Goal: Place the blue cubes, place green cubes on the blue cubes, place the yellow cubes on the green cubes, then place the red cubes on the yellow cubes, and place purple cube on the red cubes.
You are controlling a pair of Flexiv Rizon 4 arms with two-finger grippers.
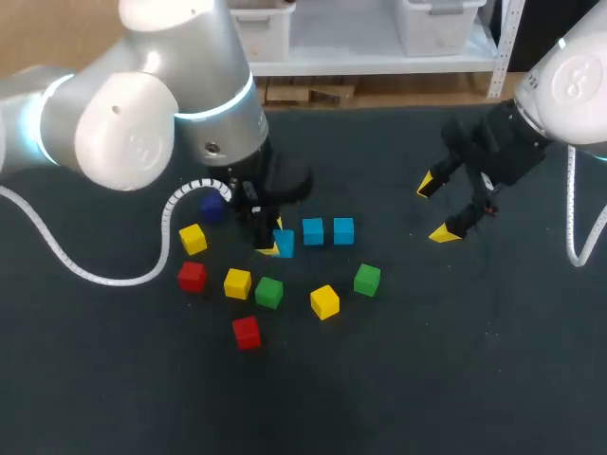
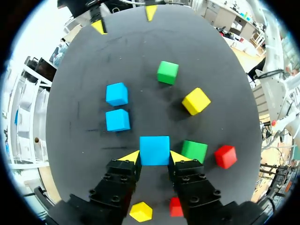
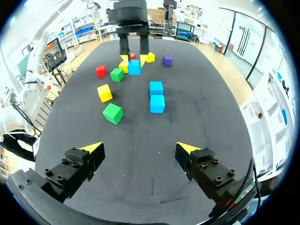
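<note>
Left gripper (image 2: 154, 155) pinching a bright blue cube (image 2: 154, 150) above the dark matte table (image 1: 427, 379), two matching blue cubes (image 1: 313, 231) at its three o'clock, right gripper (image 3: 140, 147) spread wide, farther out toward three o'clock

A robotics lab: a left arm (image 1: 142, 104) and right arm (image 1: 569, 85) (both pale, cabled) flank a dark table (image 1: 427, 379).

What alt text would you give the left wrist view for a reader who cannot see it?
The left gripper holds a blue cube between its fingers above the dark table. Two other blue cubes sit just ahead, close together; a green cube and a red cube lie beside the gripper, another green cube and a yellow cube farther off.
</note>
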